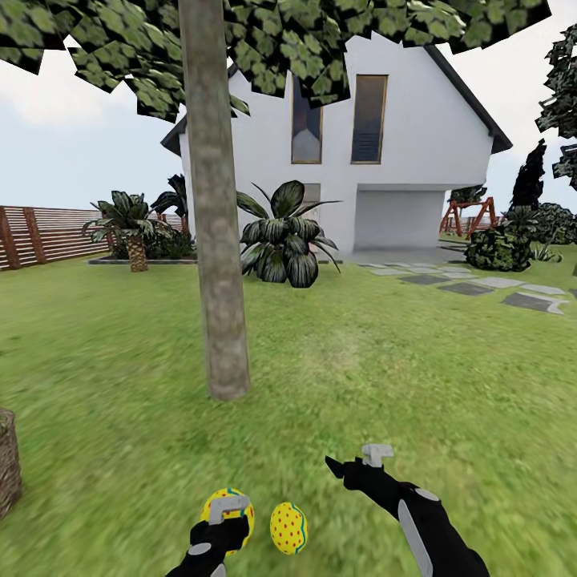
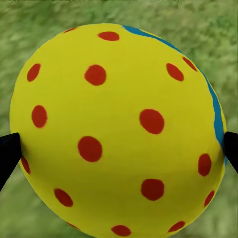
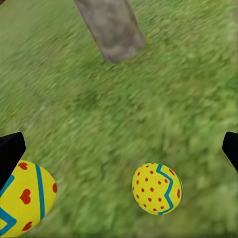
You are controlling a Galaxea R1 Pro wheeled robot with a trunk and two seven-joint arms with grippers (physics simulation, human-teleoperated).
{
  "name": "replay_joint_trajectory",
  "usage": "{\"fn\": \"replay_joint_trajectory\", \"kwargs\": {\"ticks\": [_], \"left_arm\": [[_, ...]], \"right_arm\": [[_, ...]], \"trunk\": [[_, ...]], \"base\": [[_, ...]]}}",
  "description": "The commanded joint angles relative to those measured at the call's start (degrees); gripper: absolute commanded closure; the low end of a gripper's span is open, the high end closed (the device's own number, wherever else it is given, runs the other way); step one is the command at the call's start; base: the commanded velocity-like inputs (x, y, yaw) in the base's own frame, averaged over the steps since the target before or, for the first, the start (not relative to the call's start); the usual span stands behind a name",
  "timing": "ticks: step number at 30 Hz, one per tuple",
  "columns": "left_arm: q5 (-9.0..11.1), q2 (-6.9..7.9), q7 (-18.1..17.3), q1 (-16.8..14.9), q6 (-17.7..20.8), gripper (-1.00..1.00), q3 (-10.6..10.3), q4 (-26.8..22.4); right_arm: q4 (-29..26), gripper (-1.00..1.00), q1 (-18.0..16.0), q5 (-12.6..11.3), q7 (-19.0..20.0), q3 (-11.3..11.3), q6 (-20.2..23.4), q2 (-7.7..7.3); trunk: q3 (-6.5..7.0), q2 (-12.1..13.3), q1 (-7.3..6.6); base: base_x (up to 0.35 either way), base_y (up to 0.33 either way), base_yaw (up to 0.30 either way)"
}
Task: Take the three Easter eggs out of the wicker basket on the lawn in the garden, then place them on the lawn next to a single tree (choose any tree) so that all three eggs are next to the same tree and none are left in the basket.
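Note:
My left gripper [image 1: 226, 522] is shut on a yellow Easter egg [image 1: 228, 506] with red dots, low over the lawn [image 1: 361, 361]. The left wrist view shows this egg [image 2: 114, 129] close up, with a black fingertip [image 2: 7, 153] against each side. A second egg [image 1: 288, 527] lies on the grass just to its right. My right gripper [image 1: 358, 462] is open and holds nothing. In its wrist view one egg rests on the grass short of the tree trunk [image 3: 111, 29]. The tree [image 1: 216, 240] stands a little ahead. The wicker basket [image 1: 6, 469] shows at the left edge.
A white house [image 1: 401, 160] stands far behind, with a broad-leaved dark plant [image 1: 284, 236] and a palm [image 1: 132, 228] before it. Grey stepping stones [image 1: 497, 292] run at the right. A wooden fence [image 1: 48, 232] closes the left side. Open grass surrounds the trunk.

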Motion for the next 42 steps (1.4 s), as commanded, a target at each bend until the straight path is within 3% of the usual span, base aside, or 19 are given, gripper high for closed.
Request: {"fn": "replay_joint_trajectory", "kwargs": {"ticks": [1,15,24,42], "left_arm": [[0.25,0.05,0.49,-0.05,0.23,1.0,-0.36,-0.05],[0.36,0.05,0.45,-0.09,0.31,1.0,-0.38,0.08],[0.31,0.02,0.47,-0.09,0.24,1.0,-0.38,-0.23],[0.37,0.08,0.35,0.0,0.14,1.0,-0.37,-0.58]], "right_arm": [[-0.05,-1.0,-0.03,-0.43,0.27,-0.25,0.54,0.05],[0.1,-1.0,-0.03,-0.43,0.27,-0.25,-0.43,0.1],[0.29,-1.0,-0.03,-0.43,0.27,-0.24,-0.86,0.12],[0.3,-1.0,-0.03,-0.43,0.27,-0.25,-0.87,0.08]], "trunk": [[-0.07,-0.03,-0.01],[-0.07,-0.03,-0.01],[-0.07,-0.03,-0.01],[-3.3,-7.25,3.94]], "base": [[0.006,0.0,0.0],[0.252,0.04,0.0],[0.043,0.01,0.0],[0.0,0.0,0.0]]}}
